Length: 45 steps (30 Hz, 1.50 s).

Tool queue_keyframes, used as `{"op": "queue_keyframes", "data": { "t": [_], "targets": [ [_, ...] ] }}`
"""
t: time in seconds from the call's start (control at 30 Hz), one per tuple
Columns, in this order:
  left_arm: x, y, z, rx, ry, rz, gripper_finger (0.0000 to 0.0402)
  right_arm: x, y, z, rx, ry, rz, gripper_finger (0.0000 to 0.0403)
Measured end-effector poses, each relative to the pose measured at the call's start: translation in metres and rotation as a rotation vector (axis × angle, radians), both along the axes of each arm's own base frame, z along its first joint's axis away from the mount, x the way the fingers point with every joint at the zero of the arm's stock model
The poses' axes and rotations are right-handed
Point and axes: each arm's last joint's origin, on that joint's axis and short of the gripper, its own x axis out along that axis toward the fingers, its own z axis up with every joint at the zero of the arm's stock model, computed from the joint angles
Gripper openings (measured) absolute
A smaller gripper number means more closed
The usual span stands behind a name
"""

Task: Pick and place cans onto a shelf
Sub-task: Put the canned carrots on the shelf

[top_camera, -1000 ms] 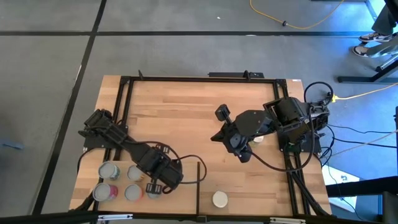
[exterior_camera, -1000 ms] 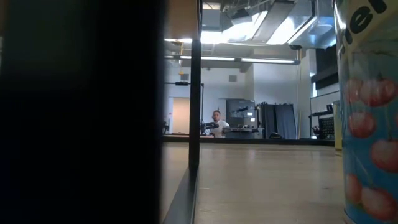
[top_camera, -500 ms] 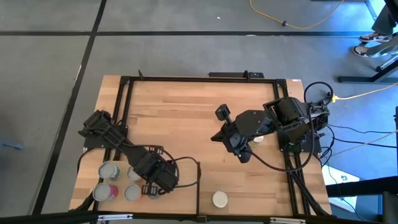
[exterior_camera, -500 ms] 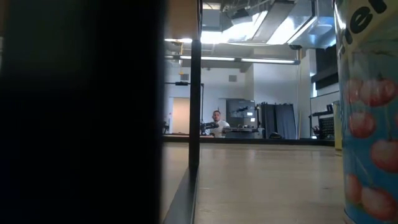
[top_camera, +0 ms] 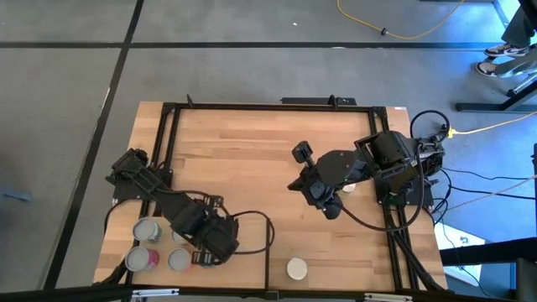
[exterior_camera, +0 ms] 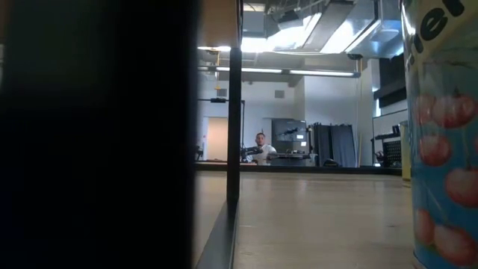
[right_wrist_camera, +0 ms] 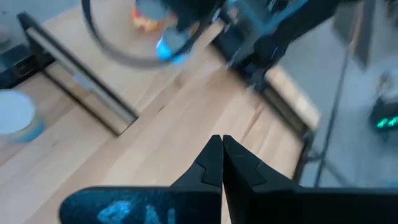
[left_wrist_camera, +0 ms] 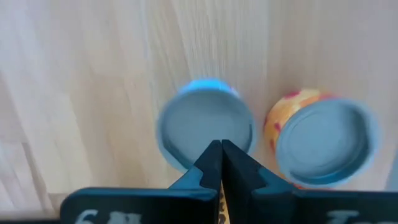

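From the overhead camera I had the left gripper (top_camera: 204, 254) down in the near-left corner of the table (top_camera: 252, 159), hanging over the cluster of cans on the small raised shelf (top_camera: 113, 243). Its wrist camera showed the two dark fingers (left_wrist_camera: 211, 167) pressed tip to tip, clenched on nothing, poised directly above a blue-sided can with a grey top (left_wrist_camera: 205, 129). Just beside that one stood an orange-and-yellow labelled can (left_wrist_camera: 323, 140), also grey on top, apart from it by a narrow strip of wood.

Overhead, I could make out a silver-topped can (top_camera: 147, 229) towards the shelf's left side, a red-labelled can (top_camera: 141, 260) near the front edge, and another grey-topped can (top_camera: 179, 260) just left of the gripper. The arm hid whatever lay under it.

A white-topped can (top_camera: 296, 268) stood alone off the shelf, right of the black divider bar (top_camera: 267, 252), near the table's front edge. In the table-level camera a can printed with red fruit (exterior_camera: 441, 142) filled the right edge, too close to show whole.

The right gripper (top_camera: 294, 183) waited mid-table on the right side, above bare planks. Its own camera showed its fingers (right_wrist_camera: 214, 163) closed together and empty, pointing across towards the other arm.
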Motion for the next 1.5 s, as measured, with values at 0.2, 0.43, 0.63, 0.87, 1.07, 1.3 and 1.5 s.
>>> {"op": "queue_keyframes", "data": {
  "t": [0.2, 0.43, 0.63, 0.87, 1.07, 1.3, 1.5],
  "targets": [
    [-0.002, 0.003, 0.036, 0.063, -0.202, 0.011, 0.0, -0.028, -0.01, -0.006, 0.104, 0.203, -0.202, 0.0002],
    [0.002, 0.019, 0.06, 0.101, -0.331, 0.077, 0.0, -0.034, -0.011, -0.012, 0.347, 0.3, -0.406, 0.0002],
    [0.005, 0.028, 0.063, 0.131, -0.357, 0.111, 0.0, -0.033, -0.011, -0.034, 0.441, 0.38, -0.618, 0.0003],
    [0.008, 0.041, 0.067, 0.16, -0.377, 0.133, 0.0, -0.056, -0.023, -0.071, 0.433, 0.499, -0.805, 0.0002],
    [0.011, 0.048, 0.067, 0.178, -0.376, 0.123, 0.0, -0.077, -0.042, -0.104, 0.464, 0.572, -1.05, 0.0022],
    [0.016, 0.057, 0.067, 0.187, -0.373, 0.143, 0.0, -0.078, -0.061, -0.148, 0.462, 0.696, -1.288, 0.0072],
    [0.019, 0.064, 0.067, 0.156, -0.352, 0.164, 0.0, -0.085, -0.072, -0.193, 0.401, 0.835, -1.407, 0.0091]
  ]
}}
